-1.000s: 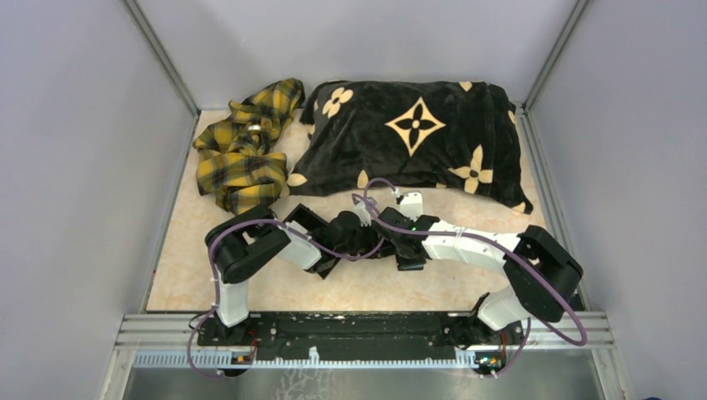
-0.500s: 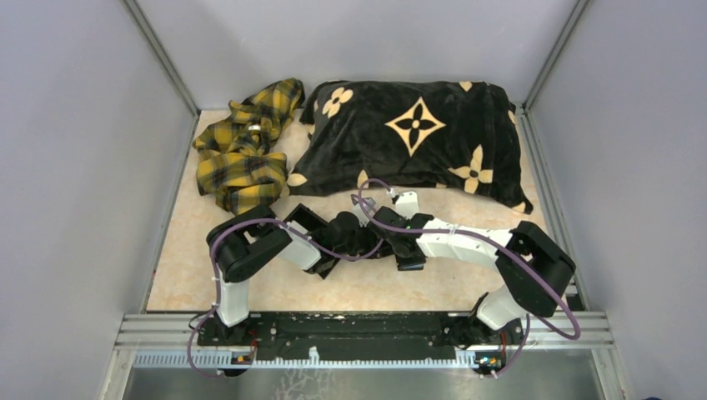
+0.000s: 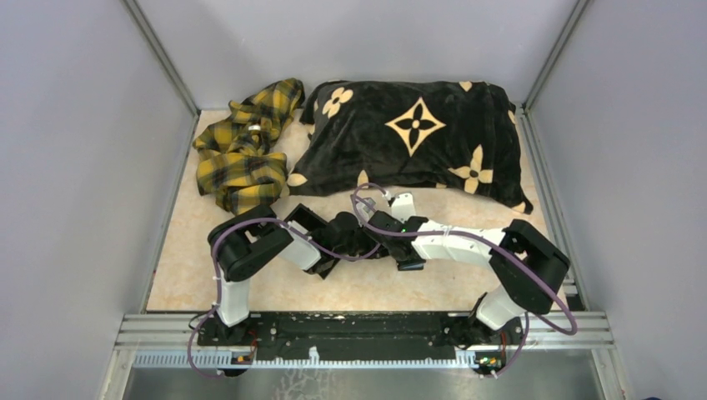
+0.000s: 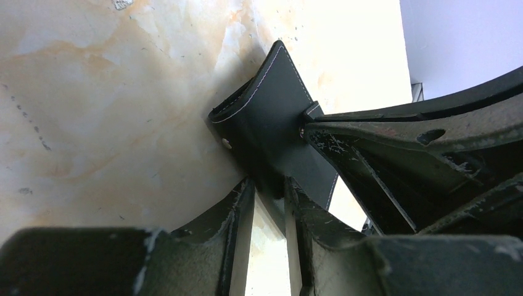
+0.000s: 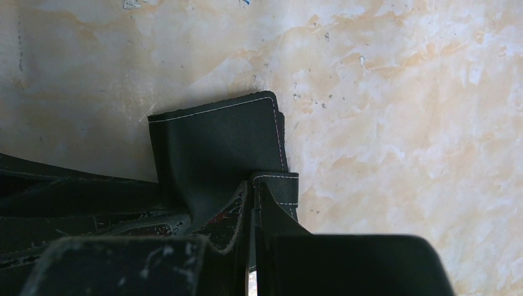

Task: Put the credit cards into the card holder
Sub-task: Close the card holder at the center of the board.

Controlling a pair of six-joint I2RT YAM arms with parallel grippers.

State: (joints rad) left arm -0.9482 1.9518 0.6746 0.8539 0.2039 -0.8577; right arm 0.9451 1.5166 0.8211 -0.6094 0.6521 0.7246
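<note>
Card holder [image 4: 271, 117] clamped at once by left tool [image 4: 269, 188] and right tool [image 5: 251, 192]

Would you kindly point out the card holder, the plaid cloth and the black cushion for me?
card holder [image 5: 216, 145]: right wrist view, outer flap.
plaid cloth [image 3: 238, 162]: top view, its middle.
black cushion [image 3: 414, 125]: top view, central flower print.

I am logging the card holder [image 5: 216, 142] as showing black with white edge stitching. The table [image 3: 179, 267] is reading cream with beige marbling. The pillow [image 3: 408, 137] is displaying black with tan flower motifs (mostly four-petalled), the cloth [image 3: 242, 154] yellow-and-black plaid. The arm cables [image 3: 250, 222] are showing purple.
</note>
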